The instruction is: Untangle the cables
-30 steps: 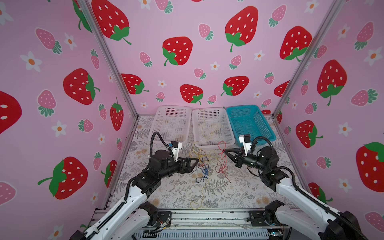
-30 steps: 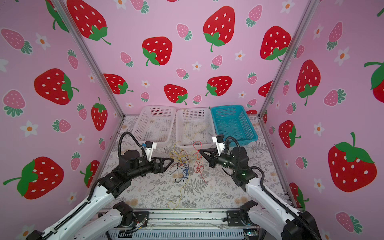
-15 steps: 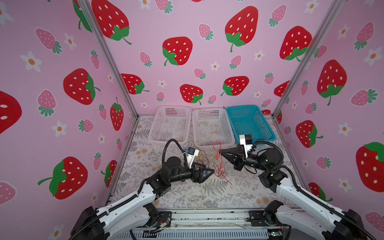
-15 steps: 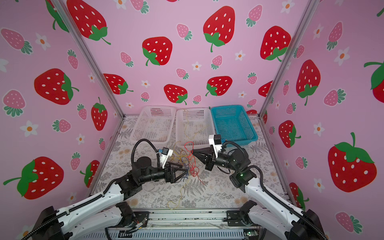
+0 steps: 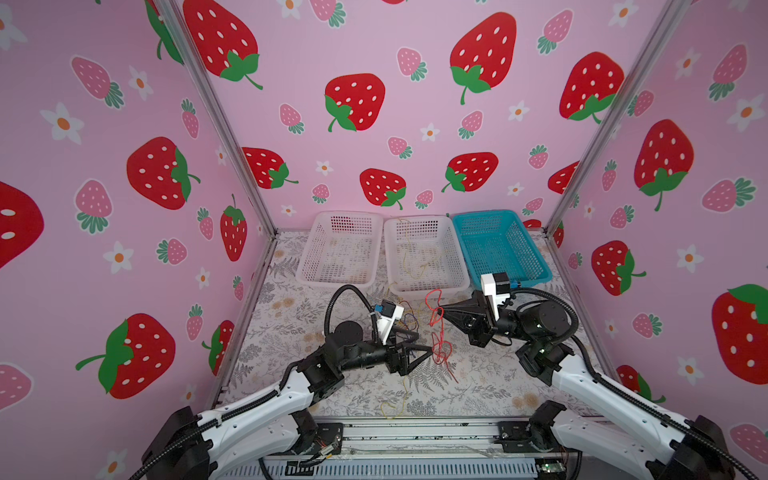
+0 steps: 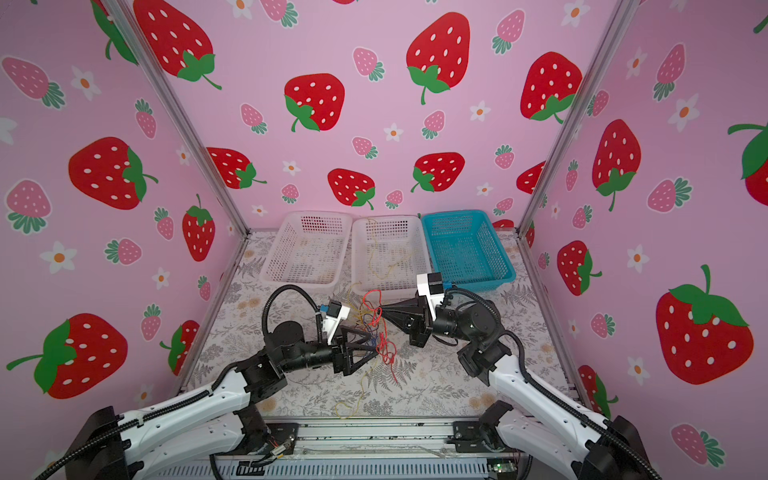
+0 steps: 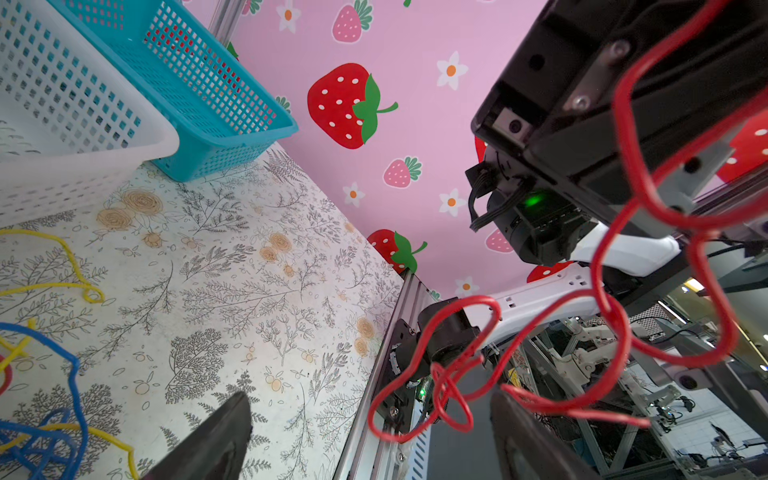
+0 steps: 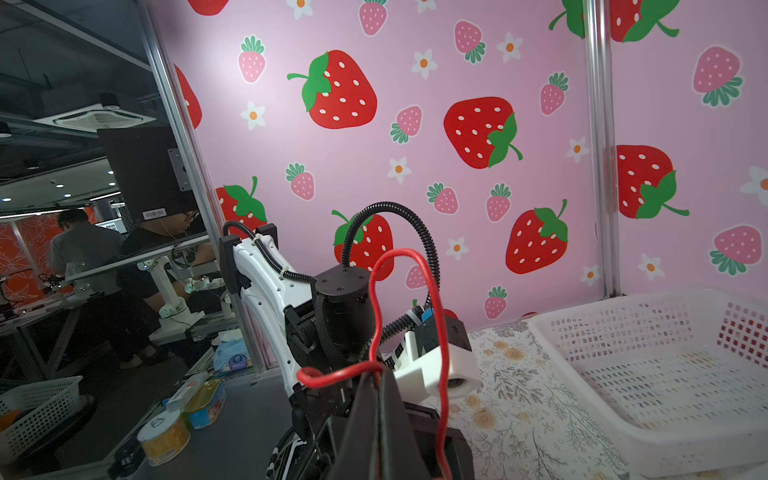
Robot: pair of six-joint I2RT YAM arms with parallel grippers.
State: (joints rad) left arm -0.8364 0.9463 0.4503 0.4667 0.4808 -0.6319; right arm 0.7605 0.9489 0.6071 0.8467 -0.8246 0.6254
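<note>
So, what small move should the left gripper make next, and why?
Probably close the left gripper on the red cable. The right gripper is shut on its upper part and holds it above the mat, and its lower loops appear to hang between the open left fingers. A second grip might let the arms draw it out straight.

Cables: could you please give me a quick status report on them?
Right gripper shut on red cable, lifted. Left gripper open at its lower loops. Blue and yellow cables tangled on table. No obstruction seen.
</note>
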